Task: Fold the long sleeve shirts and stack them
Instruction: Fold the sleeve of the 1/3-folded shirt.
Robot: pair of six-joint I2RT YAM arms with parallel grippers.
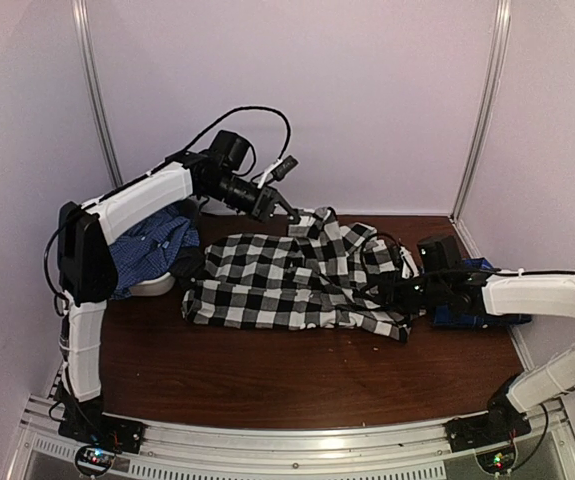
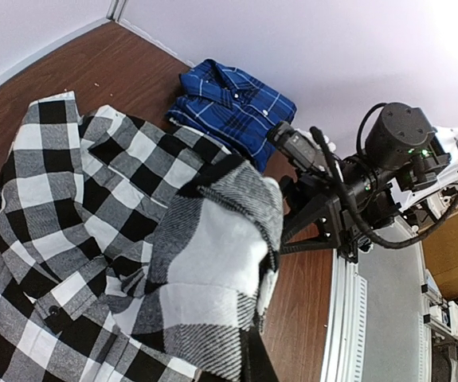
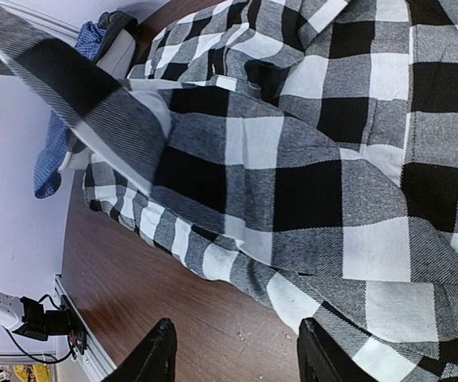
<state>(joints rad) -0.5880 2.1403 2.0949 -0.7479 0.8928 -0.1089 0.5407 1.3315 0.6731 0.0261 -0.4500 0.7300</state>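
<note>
Top camera looks down from above the near edge over the whole table [image 1: 267, 380]. 2 wrist cameras sit close on the black-and-white shirt [image 1: 287, 280], shared by all 3 views.

The black-and-white check shirt [image 1: 287, 280] lies unfolded and rumpled across the middle of the overhead view, stretched left to right on the brown table. Its cloth is bunched in folds, and one part at the upper centre is drawn up off the surface. The royal blue shirt [image 2: 232, 107], crossed with dark and white lines, sits neatly folded with its collar showing at the top centre of the left wrist view, just beyond the check shirt's edge.
</note>
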